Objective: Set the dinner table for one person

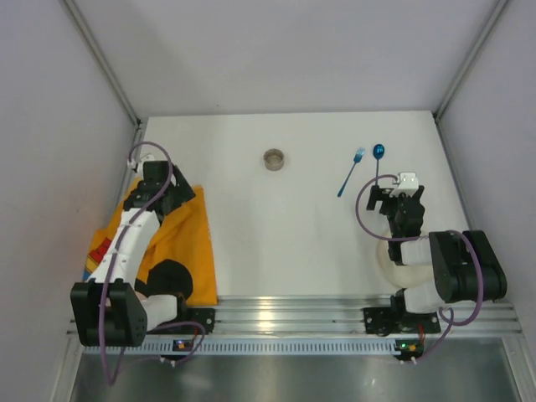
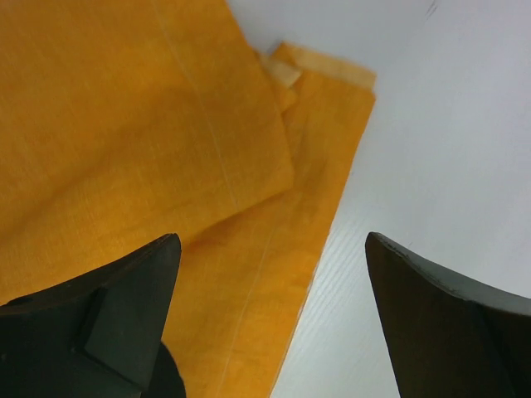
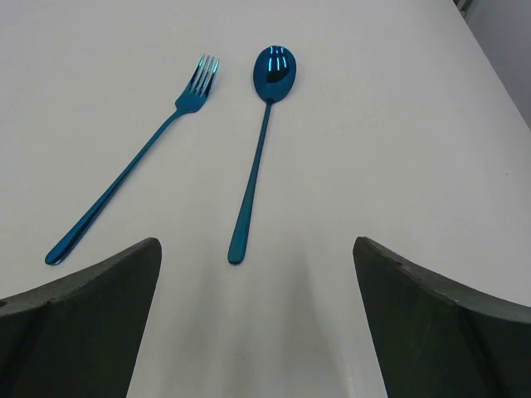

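Observation:
The white dinner table (image 1: 293, 234) holds a blue fork (image 1: 350, 172) and a blue spoon (image 1: 378, 155) at the far right, lying side by side. They also show in the right wrist view, fork (image 3: 133, 195) and spoon (image 3: 259, 149). My right gripper (image 1: 390, 191) is open and empty (image 3: 255, 243), just short of the spoon's handle end. An orange placemat (image 1: 188, 243) lies folded at the near left. My left gripper (image 1: 177, 194) is open and empty (image 2: 272, 240) over the placemat's (image 2: 149, 141) right edge.
A small round grey cup (image 1: 274, 159) stands at the far middle. A pale round plate (image 1: 388, 260) lies partly hidden under my right arm. Grey walls close in the table on the left, right and back.

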